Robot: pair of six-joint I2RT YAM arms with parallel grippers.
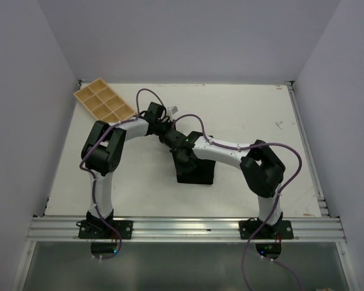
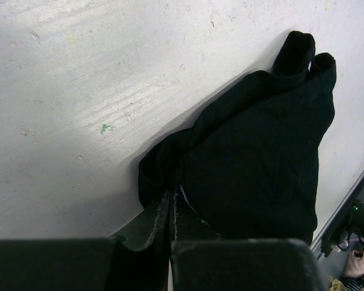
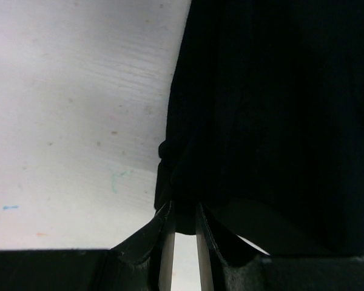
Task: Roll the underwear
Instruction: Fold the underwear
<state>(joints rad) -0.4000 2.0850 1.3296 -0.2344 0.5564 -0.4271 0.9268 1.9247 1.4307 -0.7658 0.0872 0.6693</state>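
Nearside of divider tray (image 1: 104,100), I have left gripper (image 2: 171,197) and right gripper (image 3: 183,208) both pinching underwear (image 1: 195,171) edge; fabric bunched, rolling seemingly barely begun.

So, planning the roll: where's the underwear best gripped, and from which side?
At its bunched edge fold, low along the table from the left arm's side, where the left gripper is shut on it. The underwear lies limp and mostly flat, so only that raised fold offers purchase.

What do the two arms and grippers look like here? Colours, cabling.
The left arm and right arm: white tubular links, bulky black joints, looping purple cables, a green LED. The left gripper and right gripper: matte black, two flat fingers.
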